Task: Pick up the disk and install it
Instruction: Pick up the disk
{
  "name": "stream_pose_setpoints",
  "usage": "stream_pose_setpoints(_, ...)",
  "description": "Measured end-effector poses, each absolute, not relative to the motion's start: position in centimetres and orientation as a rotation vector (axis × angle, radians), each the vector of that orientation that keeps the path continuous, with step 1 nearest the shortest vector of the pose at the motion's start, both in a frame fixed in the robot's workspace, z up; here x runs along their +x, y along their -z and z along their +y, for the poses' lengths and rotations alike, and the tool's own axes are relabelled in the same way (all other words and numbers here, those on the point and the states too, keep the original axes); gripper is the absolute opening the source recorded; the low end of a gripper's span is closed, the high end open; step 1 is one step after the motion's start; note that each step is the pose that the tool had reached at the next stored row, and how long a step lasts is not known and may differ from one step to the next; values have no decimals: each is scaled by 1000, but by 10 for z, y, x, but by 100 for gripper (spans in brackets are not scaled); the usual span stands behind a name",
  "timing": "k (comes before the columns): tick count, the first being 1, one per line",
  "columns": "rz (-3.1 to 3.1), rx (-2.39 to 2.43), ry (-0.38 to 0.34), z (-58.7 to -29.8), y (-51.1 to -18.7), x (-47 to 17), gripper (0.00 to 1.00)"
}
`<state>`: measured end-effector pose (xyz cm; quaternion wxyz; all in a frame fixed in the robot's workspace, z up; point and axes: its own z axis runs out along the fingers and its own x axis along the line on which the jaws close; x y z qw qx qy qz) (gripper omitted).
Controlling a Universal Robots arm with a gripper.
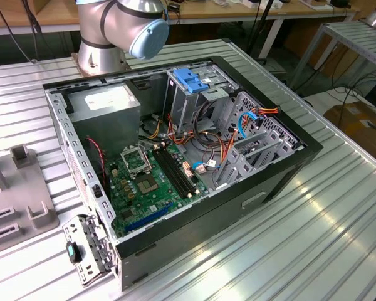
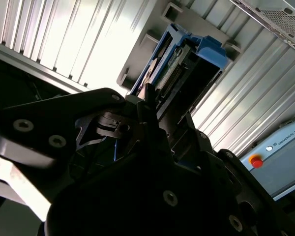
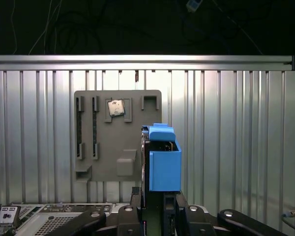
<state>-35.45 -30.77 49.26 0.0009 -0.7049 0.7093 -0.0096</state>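
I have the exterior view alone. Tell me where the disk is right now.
Observer: In both wrist views the disk stands edge-on in the end effector, which looks closed on it.
Operator: Report what lies past it.
Observer: In the first wrist view a grey fixture plate lies on the ribbed table beyond the disk, and a small square chip sits in one of its recesses.
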Motion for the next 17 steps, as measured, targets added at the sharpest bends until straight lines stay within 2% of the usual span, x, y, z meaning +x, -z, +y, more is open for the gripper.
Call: stream_pose_setpoints(17, 2227, -2213, 30, -308, -493, -343, 35)
